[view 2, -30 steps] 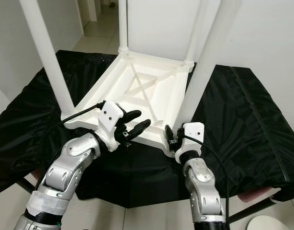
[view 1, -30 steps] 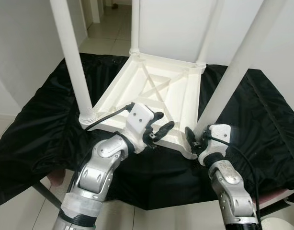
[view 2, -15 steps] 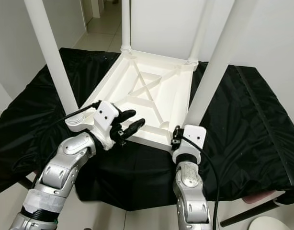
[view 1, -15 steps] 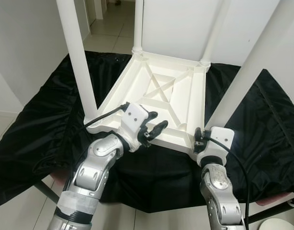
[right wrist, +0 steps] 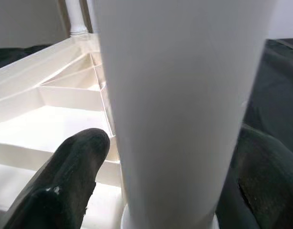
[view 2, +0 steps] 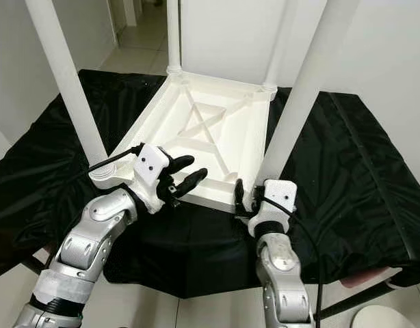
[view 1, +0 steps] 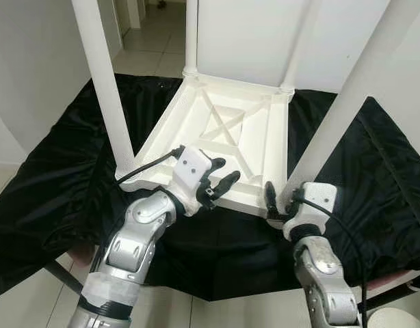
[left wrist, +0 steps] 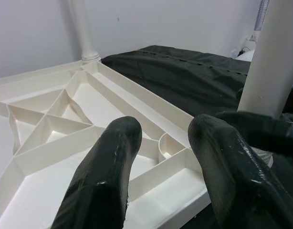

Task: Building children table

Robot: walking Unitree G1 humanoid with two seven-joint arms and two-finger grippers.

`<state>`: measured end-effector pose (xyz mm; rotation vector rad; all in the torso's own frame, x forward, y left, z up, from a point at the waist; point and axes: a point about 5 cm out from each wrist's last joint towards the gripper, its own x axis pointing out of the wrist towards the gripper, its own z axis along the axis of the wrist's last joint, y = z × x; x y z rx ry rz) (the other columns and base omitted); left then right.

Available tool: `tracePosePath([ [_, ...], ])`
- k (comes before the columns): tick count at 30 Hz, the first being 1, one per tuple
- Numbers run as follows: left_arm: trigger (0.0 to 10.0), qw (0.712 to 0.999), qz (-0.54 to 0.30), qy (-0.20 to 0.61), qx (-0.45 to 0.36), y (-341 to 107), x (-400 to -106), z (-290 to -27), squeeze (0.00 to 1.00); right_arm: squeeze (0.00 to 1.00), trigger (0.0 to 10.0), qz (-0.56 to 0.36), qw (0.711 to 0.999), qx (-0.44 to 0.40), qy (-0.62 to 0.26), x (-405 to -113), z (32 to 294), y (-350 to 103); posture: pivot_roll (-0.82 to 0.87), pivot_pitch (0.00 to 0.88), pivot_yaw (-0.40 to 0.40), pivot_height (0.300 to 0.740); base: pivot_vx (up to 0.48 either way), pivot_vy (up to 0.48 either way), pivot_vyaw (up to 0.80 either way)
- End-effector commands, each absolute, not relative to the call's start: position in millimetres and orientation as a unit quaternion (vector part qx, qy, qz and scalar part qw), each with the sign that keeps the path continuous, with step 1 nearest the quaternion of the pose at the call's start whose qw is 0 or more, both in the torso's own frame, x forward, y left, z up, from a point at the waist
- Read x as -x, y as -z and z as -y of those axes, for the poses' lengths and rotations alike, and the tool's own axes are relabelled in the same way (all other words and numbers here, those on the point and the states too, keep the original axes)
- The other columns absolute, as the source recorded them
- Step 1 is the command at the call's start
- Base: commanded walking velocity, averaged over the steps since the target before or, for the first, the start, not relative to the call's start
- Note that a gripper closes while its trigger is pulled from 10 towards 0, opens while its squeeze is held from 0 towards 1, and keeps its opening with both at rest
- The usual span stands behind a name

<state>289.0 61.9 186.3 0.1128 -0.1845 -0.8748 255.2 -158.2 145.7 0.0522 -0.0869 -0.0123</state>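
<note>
A white children's table lies upside down on a black cloth, its four legs pointing up. My left gripper hovers open just over the near rim of the ribbed underside, nothing between its fingers. My right gripper is at the foot of the near-right leg. It is open, with that leg standing between its two fingers. One finger stands a little off the leg; the other sits against its far side.
The black cloth covers the whole work surface and hangs over its edges. The near-left leg and the far legs rise tall around the arms. A tiled hallway runs behind, with white walls on both sides.
The head camera has shifted slightly. My right gripper's visible finger has spread away from the near-right leg since half a second ago. The left gripper holds almost the same place.
</note>
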Motion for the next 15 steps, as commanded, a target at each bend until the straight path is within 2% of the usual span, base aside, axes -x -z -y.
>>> tracePosePath([
  [1,10.0,0.907,0.097,0.405,-0.063,-186.4,-288.9,-64.8,0.00,1.00,10.0,0.056,0.997,-0.011,-0.045,-253.6,165.3,-145.2,0.01,0.010,-0.031,0.740,0.000,0.000,0.00],
  [2,10.0,0.906,0.097,0.407,-0.064,-186.2,-288.5,-64.8,0.00,0.00,10.0,0.061,0.996,0.002,-0.068,-253.6,168.8,-144.9,0.01,0.010,-0.031,0.740,0.000,0.000,0.00],
  [5,10.0,0.906,0.097,0.408,-0.063,-186.4,-288.5,-65.1,0.00,0.00,10.0,0.056,0.995,0.000,-0.087,-254.4,173.5,-142.8,0.01,0.000,-0.024,0.740,0.000,0.000,0.00],
  [6,10.0,0.902,0.094,0.417,-0.060,-186.3,-288.4,-64.1,0.00,0.00,10.0,0.047,0.990,0.008,-0.134,-257.2,182.6,-139.5,0.00,0.000,-0.018,0.740,0.000,0.000,0.00],
  [12,10.0,0.898,0.093,0.427,-0.058,-186.5,-288.4,-61.3,0.00,0.00,10.0,0.044,0.979,0.023,-0.196,-264.2,188.0,-141.0,-0.01,0.000,-0.011,0.740,0.000,0.000,0.00],
  [13,10.0,0.895,0.086,0.434,-0.051,-185.9,-288.5,-59.4,0.00,0.00,10.0,0.034,0.970,0.041,-0.239,-271.1,187.2,-140.7,-0.02,0.000,0.005,0.740,0.000,0.000,0.00],
  [15,10.0,0.894,0.081,0.439,-0.048,-185.2,-288.3,-58.1,0.00,0.00,10.0,0.027,0.965,0.044,-0.257,-274.9,186.7,-139.9,-0.02,0.000,0.005,0.740,0.000,0.000,0.00],
])
